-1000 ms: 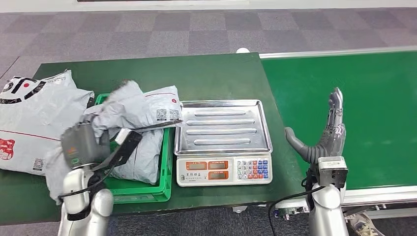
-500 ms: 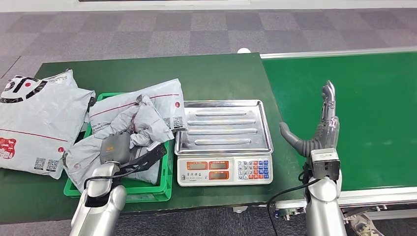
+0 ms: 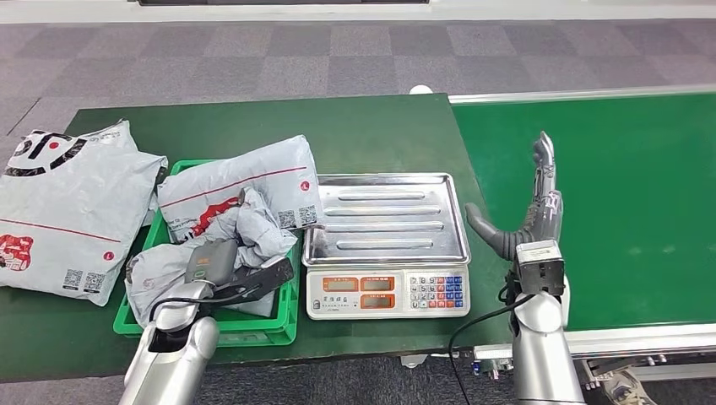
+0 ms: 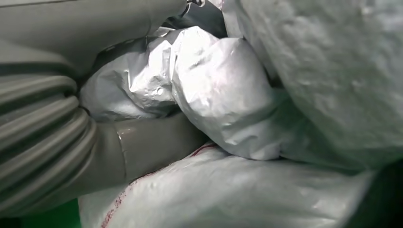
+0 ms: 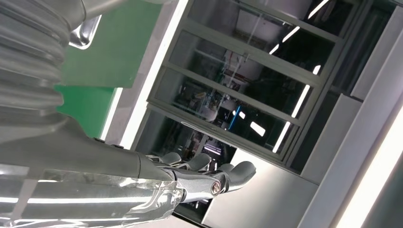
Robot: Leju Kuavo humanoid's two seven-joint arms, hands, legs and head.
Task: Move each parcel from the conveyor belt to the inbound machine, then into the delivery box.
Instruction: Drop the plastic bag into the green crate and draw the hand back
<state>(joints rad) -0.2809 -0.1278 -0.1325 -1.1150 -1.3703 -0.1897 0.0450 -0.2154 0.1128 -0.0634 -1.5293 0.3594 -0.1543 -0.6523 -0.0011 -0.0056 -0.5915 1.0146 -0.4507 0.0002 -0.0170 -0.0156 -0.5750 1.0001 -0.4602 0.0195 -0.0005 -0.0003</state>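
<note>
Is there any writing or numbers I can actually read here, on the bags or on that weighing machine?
Nothing can be read as words; it is all too small or blurred.
Scale: three orange displays and a coloured keypad, digits unreadable.
Parcels in the green crate: square codes and a red stripe on the top parcel, print illegible.
Large parcel beside the crate: black and red logo marks, square codes, no readable text.

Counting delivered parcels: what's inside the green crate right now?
The green crate holds grey parcels, crumpled and overlapping, with the left robot hand among them. Anything beneath them is covered.
</note>
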